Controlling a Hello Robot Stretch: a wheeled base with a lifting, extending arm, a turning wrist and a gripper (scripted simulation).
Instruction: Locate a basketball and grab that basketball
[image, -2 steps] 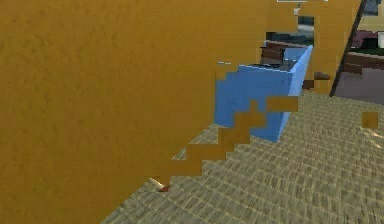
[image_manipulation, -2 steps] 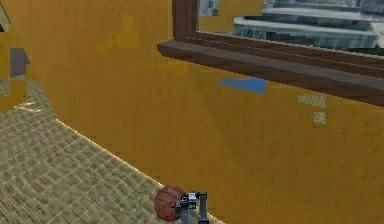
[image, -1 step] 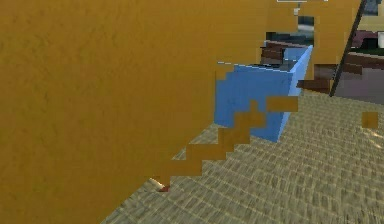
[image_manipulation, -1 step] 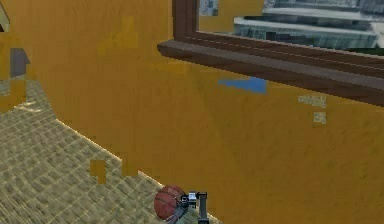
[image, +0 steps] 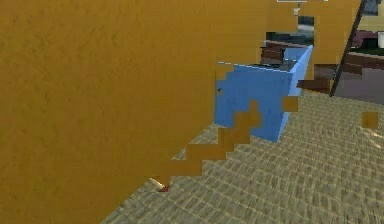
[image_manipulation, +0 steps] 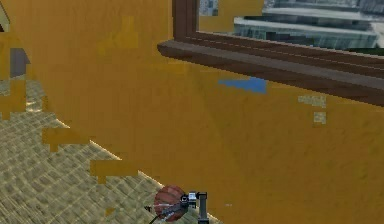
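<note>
**Asker:** Orange everywhere. What is that surface?

**Me:** Ochre-orange wall (image: 100, 90). It takes up most of the forward view's left and middle, and it also runs across the arm side view. Below it lies a woven, straw-coloured floor (image_manipulation: 50, 180).

**Asker:** Where is the basketball?

**Me:** The basketball (image_manipulation: 168, 203) is low in the arm side view, close to the bottom edge and just left of the middle. It is a reddish-brown round thing with dark seams, and it sits about where the floor meets the wall.

**Asker:** And your jaws?

**Me:** My jaws are right at the ball, on its right side, with a small white marker square (image_manipulation: 200, 199) beside them. The arm (image_manipulation: 206, 216) comes up from the bottom edge there. I cannot tell whether the jaws are grasping the ball or anything else, because floor and wall lie directly behind it. Whether they touch it is also unclear.

**Asker:** Anything else around?

**Me:** A window with a dark wooden frame (image_manipulation: 270, 60) is set in the wall at the arm side view's upper right, and pale buildings (image_manipulation: 320, 20) show through the glass. In the forward view a light blue box (image: 255, 90) stands on the floor against the wall, right of the middle. Something dark brown (image: 280, 50) sits behind it, and I cannot make out what it is.
</note>
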